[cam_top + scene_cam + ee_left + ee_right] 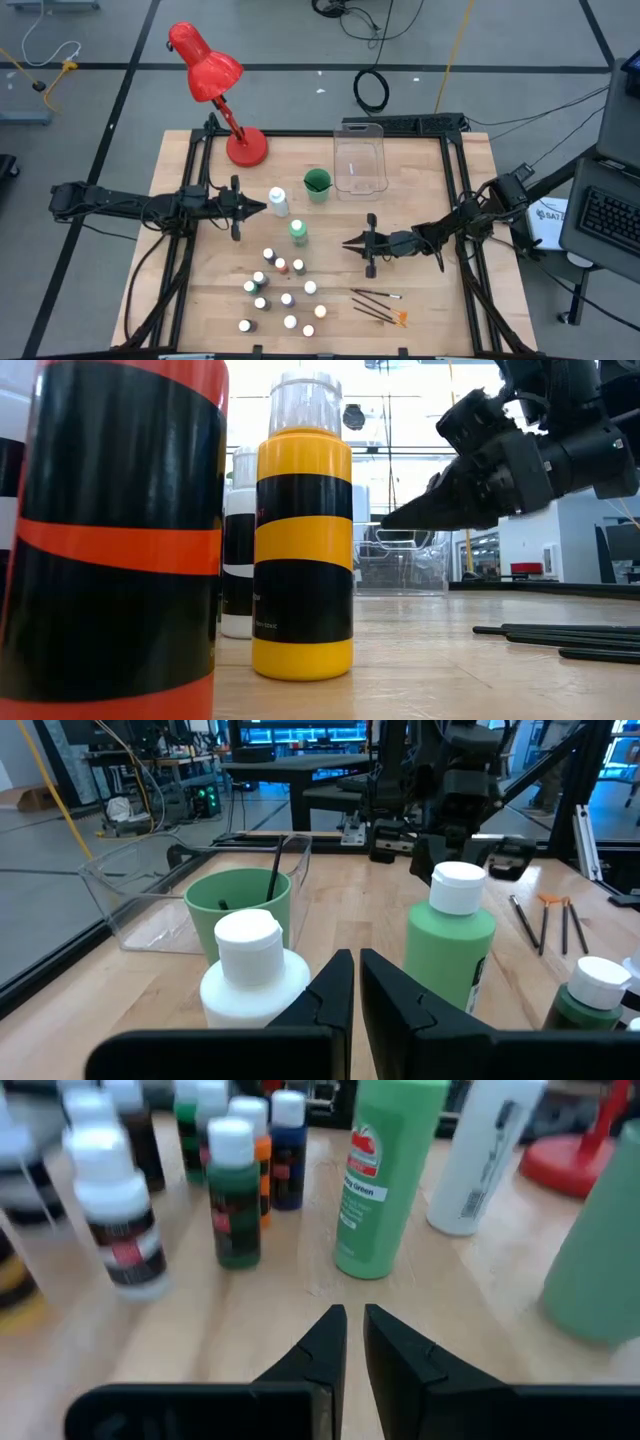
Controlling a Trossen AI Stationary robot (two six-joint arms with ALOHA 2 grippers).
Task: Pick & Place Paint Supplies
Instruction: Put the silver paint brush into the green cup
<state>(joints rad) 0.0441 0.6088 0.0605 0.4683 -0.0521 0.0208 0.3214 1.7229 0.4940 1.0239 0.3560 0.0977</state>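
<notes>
Striped paint bottles (301,530) fill the low view, while overhead they appear as a small white-capped cluster (280,292) on the counter (200,300). The left wrist view shows a dark stick standing in the green cup (240,905). Left pincer (262,208) is closed beside the white bottle (277,202); right pincer (345,243) is closed near the green bottle (298,232). Brushes (378,305) lie apart.

"Green" — green bottle (385,1175) label

Small white-capped paint bottles (280,292) stand clustered, two taller bottles (288,218) upright nearby, perhaps four brushes (378,305) lying flat.
</notes>
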